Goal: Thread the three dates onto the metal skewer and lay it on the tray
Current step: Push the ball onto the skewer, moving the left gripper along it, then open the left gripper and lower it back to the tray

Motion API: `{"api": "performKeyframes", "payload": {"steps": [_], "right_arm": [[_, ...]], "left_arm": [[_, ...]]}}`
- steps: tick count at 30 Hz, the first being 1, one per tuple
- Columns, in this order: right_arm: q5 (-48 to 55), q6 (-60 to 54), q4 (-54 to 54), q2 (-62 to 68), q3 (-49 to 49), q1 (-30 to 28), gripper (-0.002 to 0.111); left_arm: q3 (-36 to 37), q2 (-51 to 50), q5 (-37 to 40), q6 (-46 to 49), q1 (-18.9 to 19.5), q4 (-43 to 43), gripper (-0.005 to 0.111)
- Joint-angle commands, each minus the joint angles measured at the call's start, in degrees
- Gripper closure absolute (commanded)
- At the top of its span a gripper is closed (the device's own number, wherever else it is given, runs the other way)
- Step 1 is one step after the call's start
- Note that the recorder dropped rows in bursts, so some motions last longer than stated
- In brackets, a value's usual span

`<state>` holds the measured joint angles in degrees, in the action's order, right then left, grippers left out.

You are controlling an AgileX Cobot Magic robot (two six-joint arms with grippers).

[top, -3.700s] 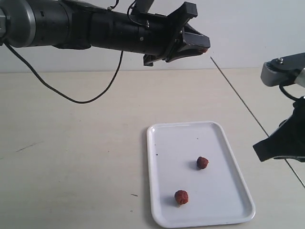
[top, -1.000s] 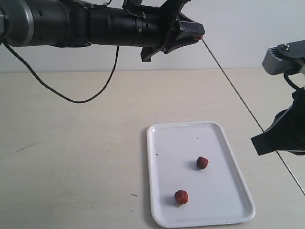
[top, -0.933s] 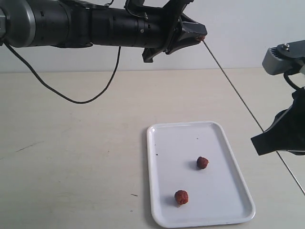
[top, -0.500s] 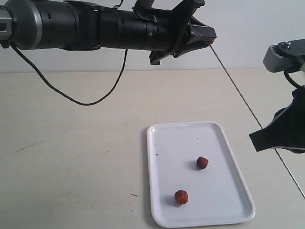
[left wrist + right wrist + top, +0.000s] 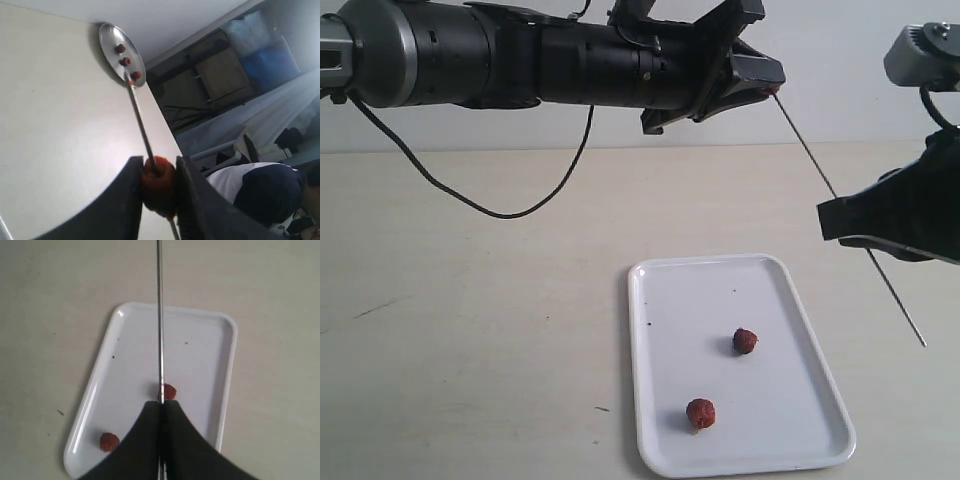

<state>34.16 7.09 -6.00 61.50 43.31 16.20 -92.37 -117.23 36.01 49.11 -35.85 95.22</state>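
Pale beige bench (image 5: 470, 300), white wall (image 5: 860, 60) behind.

**Ext. view.** White tray (image 5: 790, 330) lies flat on bench w/ two loose fruits, well apart: centre date (image 5: 745, 340) and front date (image 5: 700, 413). L arm (image 5: 520, 55) reaches level from the left, high above bench. L tool (image 5: 770, 85) points right, w/ only a red fleck visible at its tip. Metal skewer (image 5: 805, 135) slants down from that tip through R tool (image 5: 835, 220); its free end hangs off to the right of the tray's right rim. R arm (image 5: 920, 200) enters from right edge, tool pointing left, clear of bench.

**L wrist view.** Shows what ext. view barely resolves: third date (image 5: 159, 185) pinched between the dark fingers (image 5: 132, 195) of L tool (image 5: 159, 170). Skewer (image 5: 140, 117) runs through it and emerges on both sides. Blurred room and furniture lie beyond bench edge.

**R wrist view.** R tool (image 5: 160, 407) is pressed together on skewer (image 5: 160, 315), no gap showing. Rod runs straight out over tray (image 5: 200, 365). Centre date (image 5: 170, 392) sits just beside the rod's line at the fingertips; front date (image 5: 109, 441) is near a tray corner.
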Motion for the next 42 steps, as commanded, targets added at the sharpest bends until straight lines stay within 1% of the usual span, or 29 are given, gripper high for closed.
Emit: {"api": "performKeyframes", "payload": {"steps": [1, 7, 16, 18, 19, 23, 25, 28, 33, 36, 42], "right_arm": [[-7.78, 0.52, 0.14, -0.01, 0.00, -0.19, 0.108], [-11.12, 0.52, 0.14, -0.01, 0.00, -0.19, 0.108], [-11.24, 0.04, 0.14, -0.01, 0.00, -0.19, 0.108], [-11.24, -0.42, 0.14, -0.01, 0.00, -0.19, 0.108], [-11.24, -0.42, 0.14, -0.01, 0.00, -0.19, 0.108], [-11.24, -0.42, 0.14, -0.01, 0.00, -0.19, 0.108], [-11.24, -0.42, 0.14, -0.01, 0.00, -0.19, 0.108], [-11.00, -0.43, 0.14, -0.01, 0.00, -0.19, 0.108], [-10.37, -0.51, 0.39, -0.01, 0.00, -0.19, 0.108], [-10.37, -1.12, 0.53, -0.01, 0.00, -0.19, 0.108], [-10.20, -1.36, 0.53, -0.23, 0.00, -0.19, 0.108]], "left_arm": [[-0.31, 0.54, 4.83, 1.44, -0.16, -1.47, 0.084], [-0.31, 0.54, 7.10, 1.44, -0.16, -1.66, 0.084], [-0.31, 0.54, 8.45, 2.75, -0.16, -1.66, 0.084], [-0.31, 0.54, 8.72, 2.89, -0.16, -1.66, 0.081], [-0.31, 0.54, 8.72, 2.89, -0.16, -1.66, 0.077], [-0.31, 0.54, 8.72, 2.89, -0.16, -1.66, 0.057], [-0.31, 0.54, 8.72, 2.89, -0.16, -1.66, 0.050], [-0.31, 0.54, 8.72, 3.75, -0.16, -1.78, 0.048], [-0.31, 0.54, 11.16, 8.92, -0.06, -2.29, 0.044], [-0.31, 0.54, 12.50, 11.02, -0.06, -4.45, 0.045], [-0.31, 0.54, 14.66, 11.66, -0.06, -14.89, 0.045]]}}
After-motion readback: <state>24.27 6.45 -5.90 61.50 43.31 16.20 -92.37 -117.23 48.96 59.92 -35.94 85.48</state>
